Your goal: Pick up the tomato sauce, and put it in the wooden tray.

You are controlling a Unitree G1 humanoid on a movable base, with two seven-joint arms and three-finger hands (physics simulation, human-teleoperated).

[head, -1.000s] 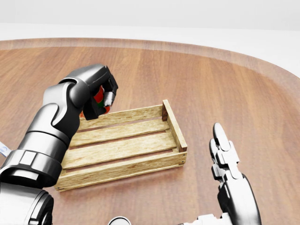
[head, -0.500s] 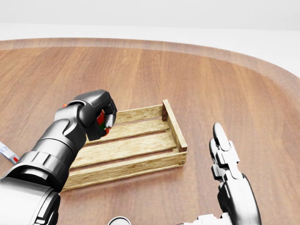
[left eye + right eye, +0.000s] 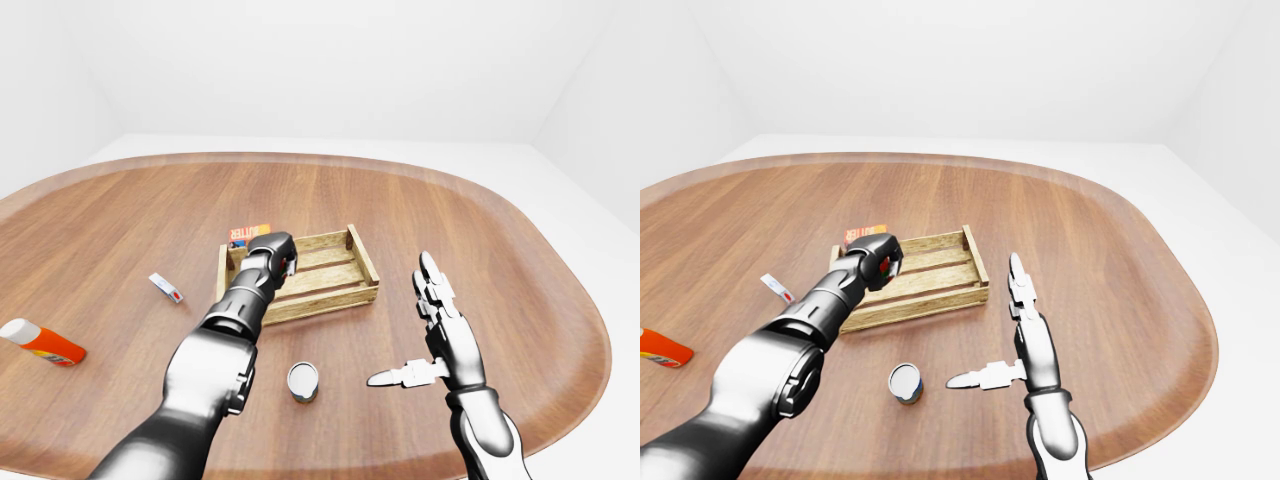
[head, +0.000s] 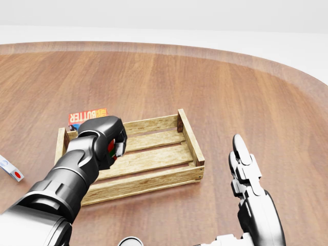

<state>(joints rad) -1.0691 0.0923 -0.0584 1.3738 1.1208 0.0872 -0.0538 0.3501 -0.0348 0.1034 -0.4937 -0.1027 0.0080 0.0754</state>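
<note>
Left hand (image 4: 102, 141) clamps tight on the tomato sauce (image 4: 110, 147) over the wooden tray (image 4: 189, 136), frame centre-left; right hand (image 4: 245, 169) hangs lower right, fingers spread above the table (image 4: 215, 82).

Pale slatted wood with equally pale side rails on the tray (image 4: 190, 141), under the glossy black and grey left hand (image 4: 105, 141). Red and green on the sauce (image 4: 110, 147) between its fingers. Orange with white lettering on the butter box (image 4: 87, 115), just beyond. Silver-grey on the right hand (image 3: 440, 325). Reddish-brown grain across the table (image 4: 230, 92).
</note>
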